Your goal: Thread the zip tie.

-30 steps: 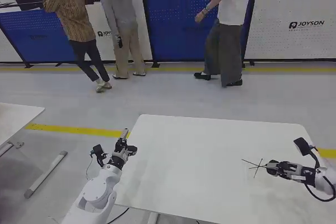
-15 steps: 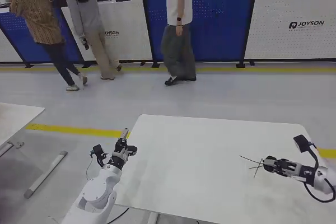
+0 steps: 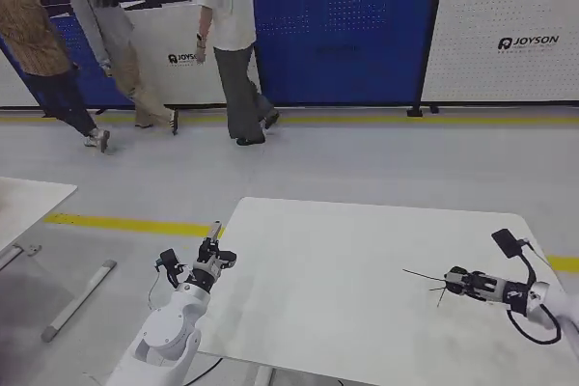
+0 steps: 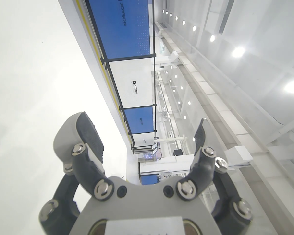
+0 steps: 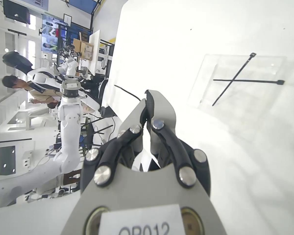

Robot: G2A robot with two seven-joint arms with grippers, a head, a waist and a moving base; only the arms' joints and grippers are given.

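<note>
Over at the right side of the table (image 3: 347, 289), the right gripper (image 3: 451, 281) sits well above the surface with its jaws pressed together. A thin black zip tie (image 3: 423, 276) sticks out from its tips and points toward the middle of the table. From the wrist camera, the zip tie (image 5: 127, 92) looks pinched between the closed tips of the right gripper (image 5: 147, 96), though the contact itself is hard to make out.

Near that gripper, a crossed pair of ties (image 5: 235, 80) lies flat on a clear sheet (image 5: 205, 84), apart from the gripper.

The left gripper (image 3: 213, 234) is well apart from all this, at the table's left edge. Its jaws are spread wide with nothing between them (image 4: 144, 125).
</note>
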